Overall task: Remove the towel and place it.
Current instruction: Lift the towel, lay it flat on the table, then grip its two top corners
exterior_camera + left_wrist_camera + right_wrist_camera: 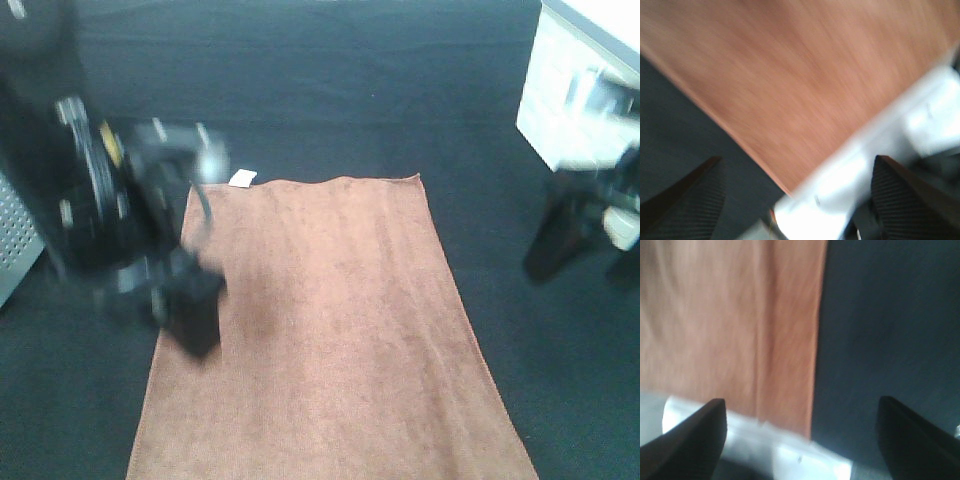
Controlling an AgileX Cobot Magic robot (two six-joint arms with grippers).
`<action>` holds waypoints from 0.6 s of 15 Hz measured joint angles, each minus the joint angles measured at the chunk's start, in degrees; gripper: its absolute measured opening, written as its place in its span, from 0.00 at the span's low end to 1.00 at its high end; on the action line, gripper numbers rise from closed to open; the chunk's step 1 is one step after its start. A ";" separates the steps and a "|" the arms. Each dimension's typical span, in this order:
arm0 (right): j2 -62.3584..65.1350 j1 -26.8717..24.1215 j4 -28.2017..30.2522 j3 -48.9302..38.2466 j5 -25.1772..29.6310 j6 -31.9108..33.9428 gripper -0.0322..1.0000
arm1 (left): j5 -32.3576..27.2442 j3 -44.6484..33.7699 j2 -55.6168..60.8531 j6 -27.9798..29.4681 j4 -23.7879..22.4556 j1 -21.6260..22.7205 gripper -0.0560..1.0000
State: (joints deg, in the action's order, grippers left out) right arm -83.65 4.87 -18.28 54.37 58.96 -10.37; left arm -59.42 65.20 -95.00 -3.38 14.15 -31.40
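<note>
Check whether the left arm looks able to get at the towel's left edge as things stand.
Probably yes: the left gripper hangs open right over that edge of the towel, which lies flat on the black cloth with nothing on it.

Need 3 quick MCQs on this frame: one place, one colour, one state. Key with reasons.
1. In the high view, where is the white tag on the towel?
A. far-left corner
B. centre
C. far-right corner

2. What colour is the towel?
A. blue
B. brown
C. white

3. How does the towel lie?
A. bunched in a heap
B. folded in half
C. spread flat on the table cloth

Key:
1 A, the tag pokes out at the far-left corner.
2 B, it looks brown in all three views.
3 C, one flat layer with straight edges.
</note>
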 joint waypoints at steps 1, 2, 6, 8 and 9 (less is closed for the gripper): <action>-1.72 -0.29 0.52 2.46 0.00 -0.11 0.78 | 0.17 2.58 -0.57 0.92 -1.03 3.09 0.77; -3.21 -0.11 0.69 3.84 0.00 -0.11 0.83 | 0.46 3.61 -0.86 1.78 -1.83 5.39 0.78; -5.67 0.11 1.03 5.61 -4.81 2.58 0.93 | 4.47 8.54 -5.96 2.23 -2.58 11.52 0.82; -6.13 0.11 -0.80 5.79 -6.82 2.06 0.93 | 4.47 11.63 -9.11 2.29 -2.69 13.46 0.82; -7.68 0.11 -1.60 6.99 -7.51 1.49 0.93 | 4.47 14.73 -11.69 1.78 -2.64 14.55 0.82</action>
State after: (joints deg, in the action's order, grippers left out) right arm -91.33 4.98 -19.88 61.36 51.45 -8.88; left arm -54.95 79.93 -106.68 -1.60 11.52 -16.84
